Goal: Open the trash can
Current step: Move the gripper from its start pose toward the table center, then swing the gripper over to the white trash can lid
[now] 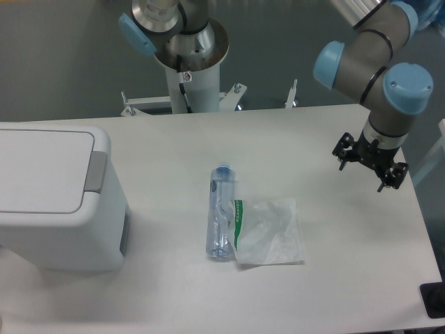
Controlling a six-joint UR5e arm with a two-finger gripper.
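The trash can is seen at the table's left edge, lid shut. The pincer hangs far right, holding nothing; it is wide open. On the crossing, the bottle or bag could be swept, or the grey tab missed.

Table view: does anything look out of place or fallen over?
The bottle lies on its side mid-table instead of standing, touching a crumpled clear bag. The trash can stands upright, lid shut. No spill shows.
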